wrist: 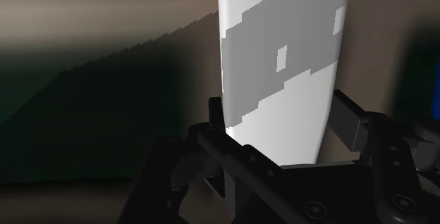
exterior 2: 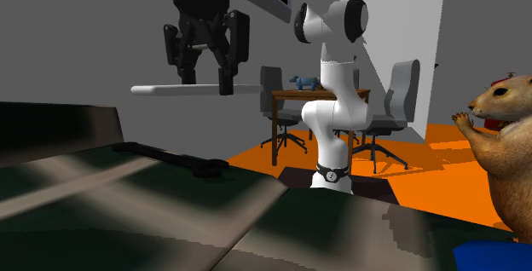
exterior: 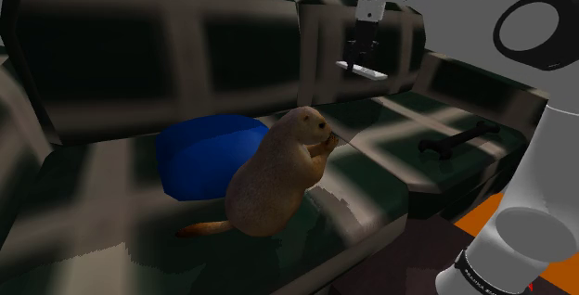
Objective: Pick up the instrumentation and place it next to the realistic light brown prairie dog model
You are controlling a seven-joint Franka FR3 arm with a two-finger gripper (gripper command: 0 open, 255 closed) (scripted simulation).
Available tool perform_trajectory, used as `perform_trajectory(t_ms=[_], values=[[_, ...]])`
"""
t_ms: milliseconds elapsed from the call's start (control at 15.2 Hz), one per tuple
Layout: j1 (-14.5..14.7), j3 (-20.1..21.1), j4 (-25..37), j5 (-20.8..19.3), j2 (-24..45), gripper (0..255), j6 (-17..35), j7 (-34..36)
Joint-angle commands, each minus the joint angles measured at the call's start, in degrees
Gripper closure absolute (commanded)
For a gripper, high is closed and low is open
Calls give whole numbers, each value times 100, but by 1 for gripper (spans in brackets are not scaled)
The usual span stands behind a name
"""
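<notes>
A flat white instrument [exterior: 363, 70], long and bar-shaped, hangs level in the air above the dark sofa [exterior: 390, 186]. My black gripper [exterior: 365, 59] is shut on it from above. In the second exterior view the gripper [exterior 2: 206, 82] clasps the white instrument [exterior 2: 162, 89] near its middle. In the wrist view the instrument [wrist: 282, 60] runs out from between my fingers [wrist: 218, 120]. The light brown prairie dog model [exterior: 276, 180] sits upright on the seat, below the gripper and toward the shoulder view's left. It also stands at the second exterior view's right edge [exterior 2: 507, 154].
A blue cushion [exterior: 209, 154] lies right behind the prairie dog. A black wrench-like tool [exterior: 456, 138] rests on the sofa seat at the shoulder view's right. The sofa back [exterior: 186, 52] rises behind. A table [exterior 2: 294, 99] and office chairs [exterior 2: 396, 99] stand on an orange floor beyond the stand.
</notes>
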Motion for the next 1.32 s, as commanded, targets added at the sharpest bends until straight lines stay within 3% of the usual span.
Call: perform_trajectory(t_ms=[0,660,1122,1254], values=[[-10,-4,234,10,48,255,-188,-6],[-87,-26,1590,96,448,255,-1151,-43],[-214,-43,2971,223,988,255,-2000,-78],[38,23,2151,90,426,255,-1731,152]])
